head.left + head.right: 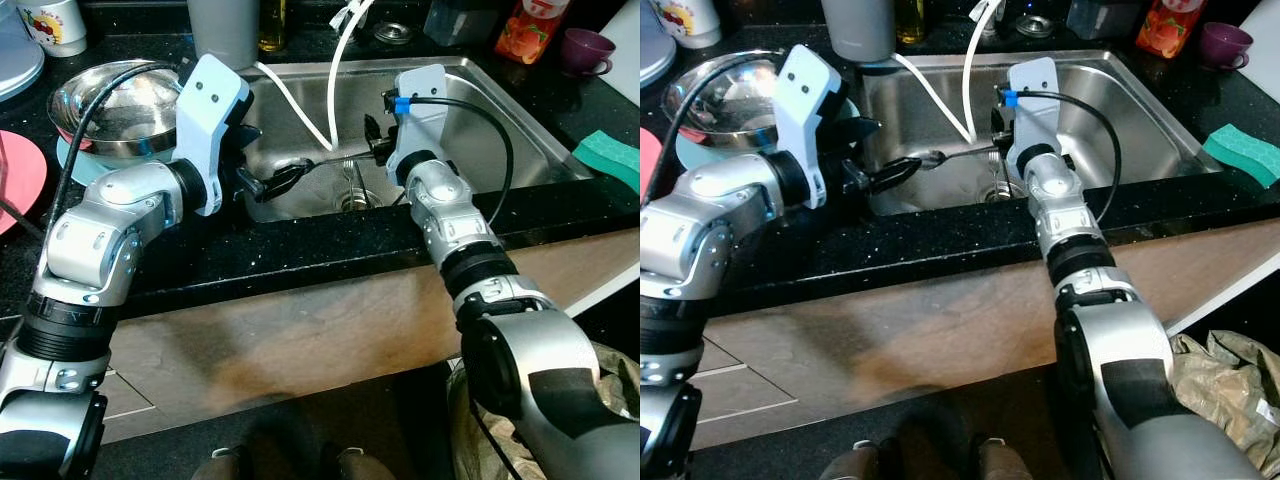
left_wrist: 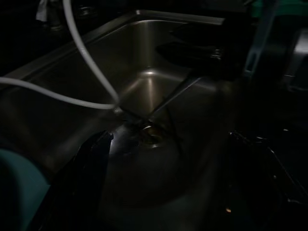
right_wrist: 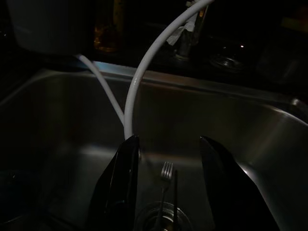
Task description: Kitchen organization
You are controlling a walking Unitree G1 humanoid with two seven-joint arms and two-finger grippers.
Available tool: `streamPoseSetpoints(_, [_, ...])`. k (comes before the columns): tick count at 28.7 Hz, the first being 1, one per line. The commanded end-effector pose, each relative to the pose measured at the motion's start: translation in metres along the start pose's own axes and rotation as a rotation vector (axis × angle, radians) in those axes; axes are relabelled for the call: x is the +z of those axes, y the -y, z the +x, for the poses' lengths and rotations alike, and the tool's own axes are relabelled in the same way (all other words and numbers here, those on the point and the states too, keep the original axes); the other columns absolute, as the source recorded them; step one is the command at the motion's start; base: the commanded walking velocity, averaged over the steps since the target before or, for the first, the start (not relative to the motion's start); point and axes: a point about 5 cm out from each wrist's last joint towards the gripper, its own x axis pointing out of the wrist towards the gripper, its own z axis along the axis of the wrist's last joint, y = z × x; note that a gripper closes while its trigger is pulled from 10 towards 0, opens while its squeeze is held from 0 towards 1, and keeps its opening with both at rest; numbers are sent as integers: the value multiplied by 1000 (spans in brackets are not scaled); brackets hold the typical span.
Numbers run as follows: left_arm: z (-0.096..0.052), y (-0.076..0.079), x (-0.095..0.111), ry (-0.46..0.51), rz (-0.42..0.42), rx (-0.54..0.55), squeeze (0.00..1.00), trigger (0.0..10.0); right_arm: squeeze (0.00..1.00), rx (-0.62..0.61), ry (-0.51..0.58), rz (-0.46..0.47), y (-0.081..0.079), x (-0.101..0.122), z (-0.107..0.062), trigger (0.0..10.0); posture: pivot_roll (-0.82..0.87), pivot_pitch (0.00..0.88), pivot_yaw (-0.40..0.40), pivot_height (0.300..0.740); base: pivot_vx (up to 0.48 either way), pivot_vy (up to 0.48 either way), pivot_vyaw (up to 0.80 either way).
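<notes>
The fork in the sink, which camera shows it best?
The right wrist view: the fork lies between the open right tool's fingers, tines clear, over the drain. Both eye views show it small beside the arm; the left wrist view is too dark to tell.

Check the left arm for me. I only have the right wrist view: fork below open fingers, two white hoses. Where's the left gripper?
Observer: The left gripper is over the left side of the sink, pointing toward the right gripper.
Operator: Anything on the counter right of the sink?
Observer: A green sponge, just past the basin's right rim.
</notes>
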Motion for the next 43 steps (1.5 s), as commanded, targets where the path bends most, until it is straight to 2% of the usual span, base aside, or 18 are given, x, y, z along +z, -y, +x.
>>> streamPoseSetpoints(1, [0, 5, -1, 1, -3, -25, 0, 10000, 675, -27, -3, 28, 4, -3, -2, 10000, 67, 147, -49, 740, 0, 0, 0])
streamPoseSetpoints(2, [0, 5, -1, 1, -3, -26, 0, 10000, 1000, -31, -2, 28, 5, -2, -2, 10000, 68, 145, -45, 740, 0, 0, 0])
streamPoseSetpoints(6, [0, 3, -2, 1, -4, -23, 0, 10000, 1000, -46, 0, 36, 7, -2, -2, 10000, 69, 142, -38, 740, 0, 0, 0])
streamPoseSetpoints(7, [0, 1, -1, 8, -4, -9, 0, 10000, 514, -79, 15, 56, 11, 1, -2, 10000, 74, 138, -26, 740, 0, 0, 0])
streamPoseSetpoints(9, [-1, 1, 0, 11, -6, -4, 0, 10000, 514, -92, 21, 65, 12, 1, -2, 10000, 75, 136, -22, 740, 0, 0, 0])
streamPoseSetpoints(10, [-1, -2, 2, 24, -7, 8, 0, 10000, 0, -112, 33, 74, 15, 3, -2, 10000, 76, 132, -14, 740, 0, 0, 0])
streamPoseSetpoints(16, [-3, -15, 12, 72, -7, 99, 0, 10000, 0, -187, 88, 217, 24, 6, -7, 10000, 76, 120, 24, 740, 0, 0, 0])
streamPoseSetpoints(20, [-3, -20, 14, 77, 20, 138, 0, 10000, 0, -199, 106, 233, 25, 4, -11, 10000, 72, 116, 40, 740, 0, 0, 0])
streamPoseSetpoints(21, [-3, -30, 20, 101, 17, 216, 0, 10000, 0, -203, 134, 265, 27, 5, -14, 10000, 75, 116, 35, 740, 0, 0, 0])
streamPoseSetpoints(26, [-6, -44, 25, 98, 73, 325, 0, 10000, 0, -196, 156, 297, 26, 9, -15, 10000, 74, 118, 29, 740, 0, 0, 0])
streamPoseSetpoints(27, [-13, -57, 23, 70, 74, 389, 1000, 10000, 0, -181, 165, 300, 23, 11, -16, 10000, 68, 120, 28, 740, 0, 0, 0])
streamPoseSetpoints(30, [-20, -69, 22, 61, 50, 428, 1000, 10000, 0, -166, 169, 301, 20, 13, -16, 10000, 67, 121, 24, 740, 0, 0, 0])
streamPoseSetpoints(35, [-29, -82, 22, 33, 85, 496, 1000, 10000, 0, -143, 161, 309, 15, 11, -16, 10000, 82, 128, 16, 740, 0, 0, 0])
streamPoseSetpoints(36, [-34, -85, 22, 17, 97, 507, 200, 10000, 0, -132, 157, 317, 11, 10, -16, 10000, 90, 133, 16, 740, 0, 0, 0])
streamPoseSetpoints(37, [-34, -85, 22, 17, 97, 507, 200, 10000, 0, -132, 157, 317, 11, 10, -16, 10000, 90, 133, 16, 740, 0, 0, 0])
streamPoseSetpoints(38, [-35, -86, 21, 13, 101, 507, 0, 10000, 0, -129, 156, 322, 9, 10, -17, 10000, 90, 133, 16, 740, 0, 0, 0])
streamPoseSetpoints(41, [-38, -86, 19, 2, 100, 483, 0, 10000, 0, -125, 159, 335, 6, 11, -18, 10000, 90, 137, 22, 740, 0, 0, 0])
streamPoseSetpoints(43, [-41, -84, 16, -35, 104, 404, 0, 10000, 0, -116, 162, 341, 3, 13, -18, 10000, 83, 138, 23, 740, 0, 0, 0])
